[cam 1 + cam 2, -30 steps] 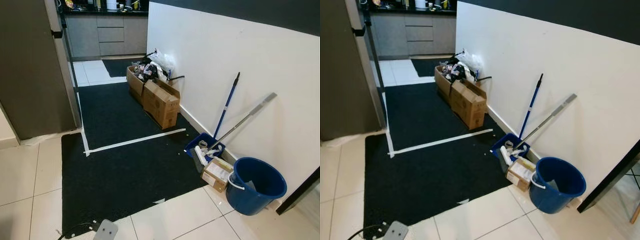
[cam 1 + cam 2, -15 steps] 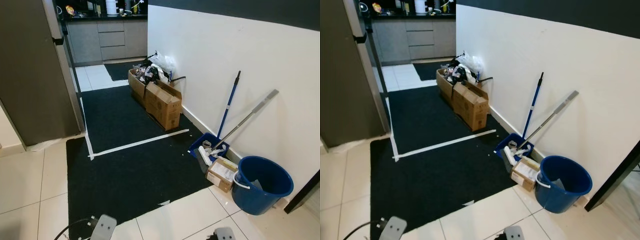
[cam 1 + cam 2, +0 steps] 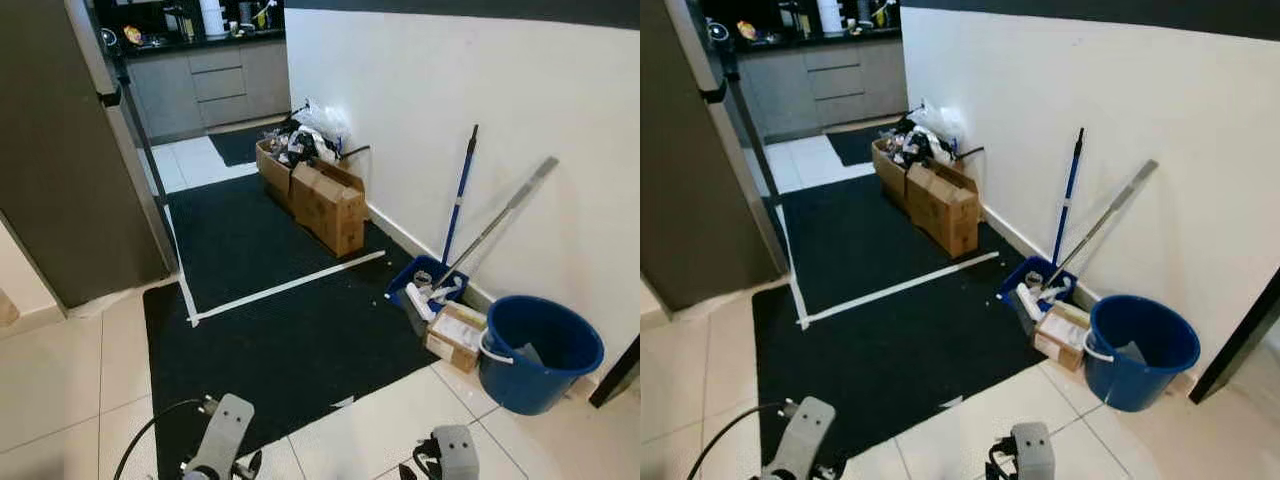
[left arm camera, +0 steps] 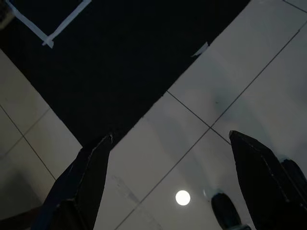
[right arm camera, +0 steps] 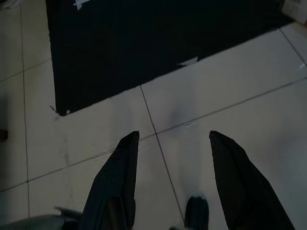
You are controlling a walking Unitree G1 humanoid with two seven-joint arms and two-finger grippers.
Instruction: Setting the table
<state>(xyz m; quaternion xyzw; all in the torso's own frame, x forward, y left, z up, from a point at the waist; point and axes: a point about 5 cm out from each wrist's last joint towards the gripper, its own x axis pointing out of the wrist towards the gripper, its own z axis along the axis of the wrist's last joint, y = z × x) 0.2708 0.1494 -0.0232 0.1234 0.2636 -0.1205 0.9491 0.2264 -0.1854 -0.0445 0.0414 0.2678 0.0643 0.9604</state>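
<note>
view tipped sideways since earlier | left gripper [image 4: 168, 163] and right gripper [image 5: 170, 163] spread apart, empty | no table reached

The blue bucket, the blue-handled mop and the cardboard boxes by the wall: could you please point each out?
blue bucket [image 3: 528, 384], left eye view, outer front wall.
blue-handled mop [image 3: 459, 195], left eye view, mid-handle.
cardboard boxes [image 3: 326, 206], left eye view, side of nearest box.
</note>
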